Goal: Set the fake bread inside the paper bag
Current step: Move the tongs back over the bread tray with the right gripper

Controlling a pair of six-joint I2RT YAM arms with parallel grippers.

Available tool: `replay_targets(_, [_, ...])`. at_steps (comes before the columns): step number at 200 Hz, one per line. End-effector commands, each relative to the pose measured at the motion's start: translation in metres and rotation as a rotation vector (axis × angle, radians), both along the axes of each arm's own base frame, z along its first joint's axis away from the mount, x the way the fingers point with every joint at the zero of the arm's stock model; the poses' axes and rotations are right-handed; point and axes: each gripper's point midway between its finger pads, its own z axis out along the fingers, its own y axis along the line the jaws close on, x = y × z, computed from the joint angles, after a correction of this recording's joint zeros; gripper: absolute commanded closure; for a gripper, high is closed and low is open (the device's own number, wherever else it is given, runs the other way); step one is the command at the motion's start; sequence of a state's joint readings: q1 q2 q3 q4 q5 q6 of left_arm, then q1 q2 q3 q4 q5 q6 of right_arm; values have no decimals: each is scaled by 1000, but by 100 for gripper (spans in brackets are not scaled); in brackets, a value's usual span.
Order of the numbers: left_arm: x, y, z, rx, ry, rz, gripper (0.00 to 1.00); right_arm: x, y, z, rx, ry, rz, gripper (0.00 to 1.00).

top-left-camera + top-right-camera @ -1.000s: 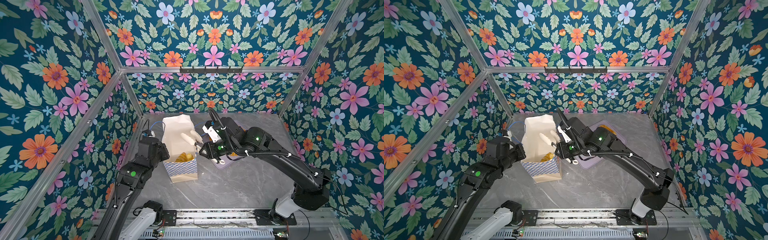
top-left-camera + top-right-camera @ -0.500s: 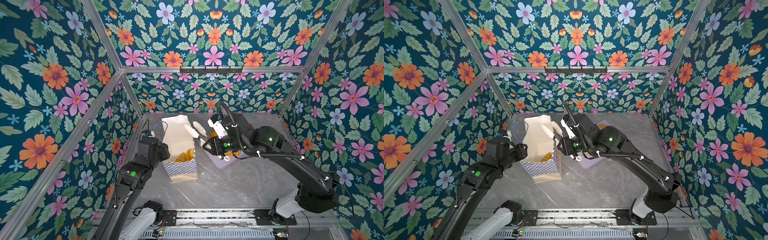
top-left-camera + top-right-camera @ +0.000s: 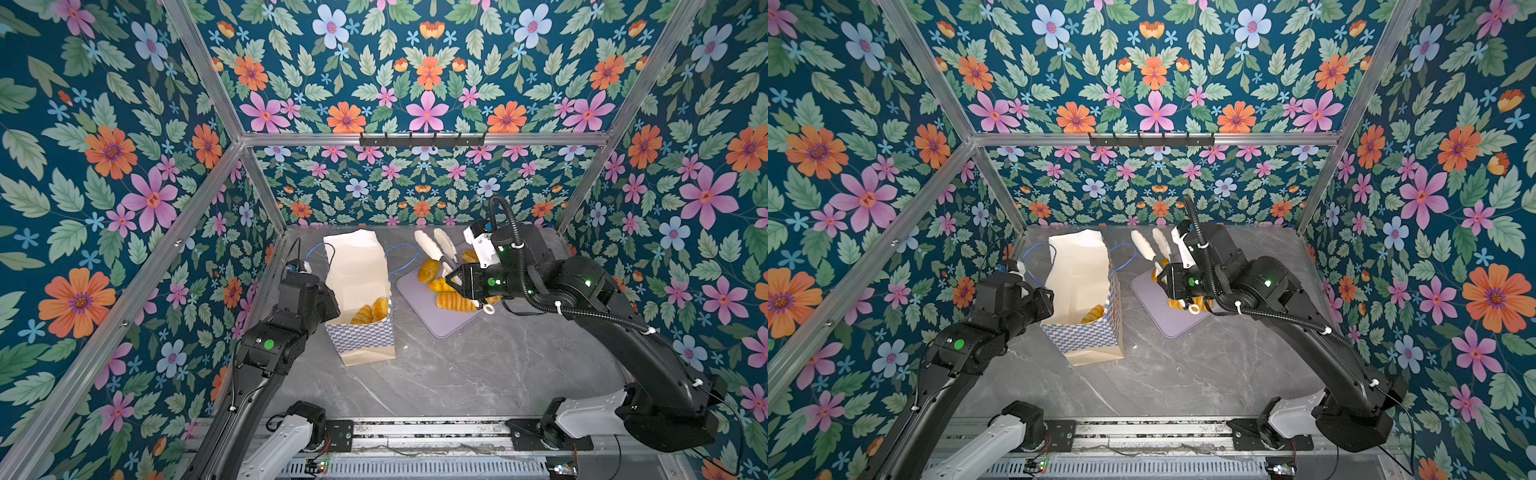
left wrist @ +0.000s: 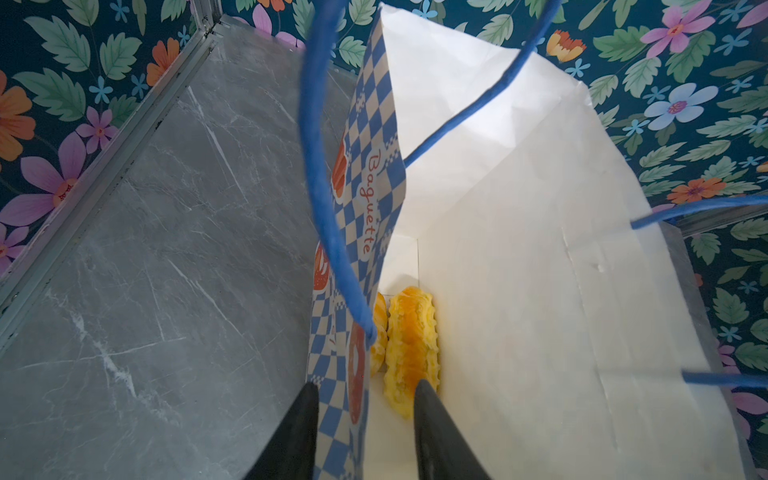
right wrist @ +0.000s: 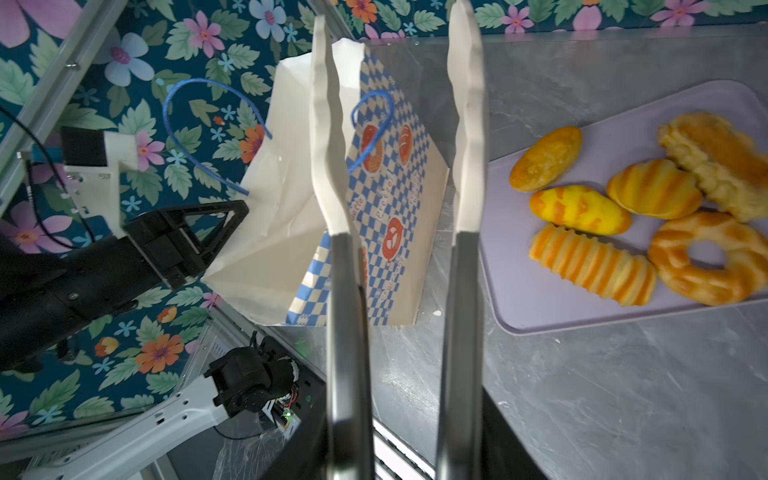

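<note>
The paper bag [image 3: 359, 282] [image 3: 1079, 274] stands open on the left, with two pieces of fake bread [image 3: 371, 309] [image 4: 411, 345] at its bottom. My left gripper [image 4: 361, 386] is open and straddles the bag's checkered wall [image 4: 357, 232], one finger outside and one inside. My right gripper [image 3: 459, 276] is shut on white-tipped metal tongs [image 3: 434, 249] [image 5: 328, 166]. The tongs are spread with nothing between them, above the gap between bag and tray. Several more pieces of fake bread [image 3: 455, 301] [image 5: 590, 264], one of them a twisted ring [image 5: 706, 257], lie on the lavender tray [image 3: 440, 324] [image 5: 540, 299].
The bag's blue cord handles [image 4: 328, 187] [image 3: 401, 249] loop out on both sides of its mouth. Floral walls close in on the left, back and right of the grey marble table [image 3: 478, 374]. A metal rail [image 3: 415, 432] runs along the front edge.
My right arm has swung the empty tongs to the right, from over the bag's mouth towards the tray. The left arm has stayed at the bag's rim.
</note>
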State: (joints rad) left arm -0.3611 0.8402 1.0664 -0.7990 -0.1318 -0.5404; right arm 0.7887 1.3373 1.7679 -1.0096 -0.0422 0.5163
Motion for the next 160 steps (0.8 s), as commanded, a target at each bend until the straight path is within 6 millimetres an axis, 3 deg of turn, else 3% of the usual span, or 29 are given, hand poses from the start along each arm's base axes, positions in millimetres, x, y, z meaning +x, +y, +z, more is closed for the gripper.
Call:
replay_targets(1, [4,-2,3,0,-19,-12,63,7,-13,1,31,-8,-46,56])
replay_targets(80, [8,-7,3,-5,-16,-27,72,38,-54,-62,80,158,-166,56])
replay_targets(160, [8,-7,2,-7,-18,-32,71,71,-59,-105,100,254,-218,56])
